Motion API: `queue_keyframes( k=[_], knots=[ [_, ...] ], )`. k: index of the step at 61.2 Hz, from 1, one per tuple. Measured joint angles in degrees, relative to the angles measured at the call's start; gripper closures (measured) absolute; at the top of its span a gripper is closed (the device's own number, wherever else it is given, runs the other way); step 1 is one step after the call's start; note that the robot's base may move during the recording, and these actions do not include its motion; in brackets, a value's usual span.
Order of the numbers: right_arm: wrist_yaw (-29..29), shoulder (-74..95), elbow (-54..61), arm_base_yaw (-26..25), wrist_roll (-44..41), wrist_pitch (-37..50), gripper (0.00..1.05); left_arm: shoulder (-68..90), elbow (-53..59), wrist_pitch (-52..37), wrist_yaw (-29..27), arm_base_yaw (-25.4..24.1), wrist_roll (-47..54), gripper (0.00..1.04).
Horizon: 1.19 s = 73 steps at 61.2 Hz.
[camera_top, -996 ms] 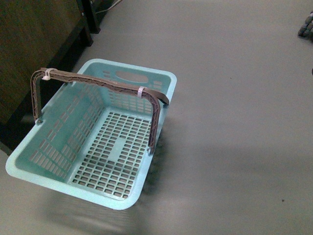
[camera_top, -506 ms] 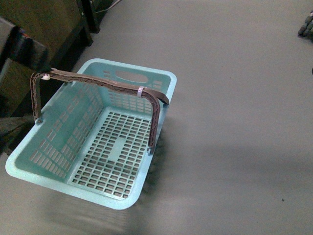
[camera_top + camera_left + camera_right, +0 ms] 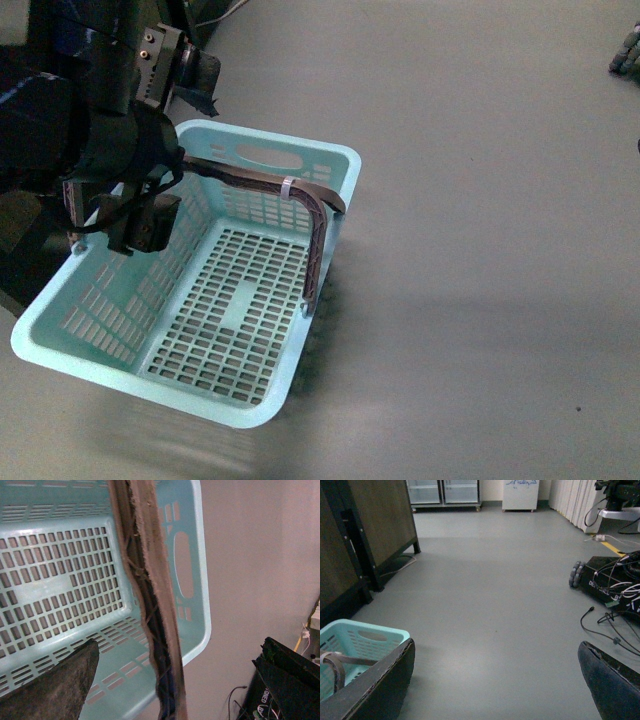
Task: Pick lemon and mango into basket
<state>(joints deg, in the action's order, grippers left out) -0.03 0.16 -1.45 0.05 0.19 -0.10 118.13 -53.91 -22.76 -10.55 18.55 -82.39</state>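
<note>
You see the left gripper above the basket, jaws wide, its brown handle between them. The right gripper, beside the basket, is wide too, holding nothing.

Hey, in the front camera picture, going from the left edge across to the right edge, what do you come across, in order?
left arm → teal basket → bare grey floor → dark wheel at the right edge
</note>
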Motion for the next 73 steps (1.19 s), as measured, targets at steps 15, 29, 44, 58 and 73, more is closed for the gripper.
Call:
queue_keyframes(
  k=[15,29,44,58,73],
  knots=[
    [0.00,0.00,0.00,0.00,0.00,0.00,0.09,6.43,-6.36,1.62,-0.46,-0.61,-0.39,0.07],
    [0.00,0.00,0.00,0.00,-0.02,0.00,0.09,10.67,-12.63,4.70,-1.33,-0.92,-0.35,0.17],
    [0.00,0.00,0.00,0.00,-0.02,0.00,0.09,12.20,-14.75,7.52,-1.33,-0.92,-0.33,0.55],
    [0.00,0.00,0.00,0.00,-0.02,0.00,0.09,10.45,-13.53,9.31,-0.59,-0.59,-3.13,0.95],
    [0.00,0.00,0.00,0.00,-0.02,0.00,0.09,-2.25,-8.41,14.05,-0.11,2.14,-4.42,0.99]
  ],
)
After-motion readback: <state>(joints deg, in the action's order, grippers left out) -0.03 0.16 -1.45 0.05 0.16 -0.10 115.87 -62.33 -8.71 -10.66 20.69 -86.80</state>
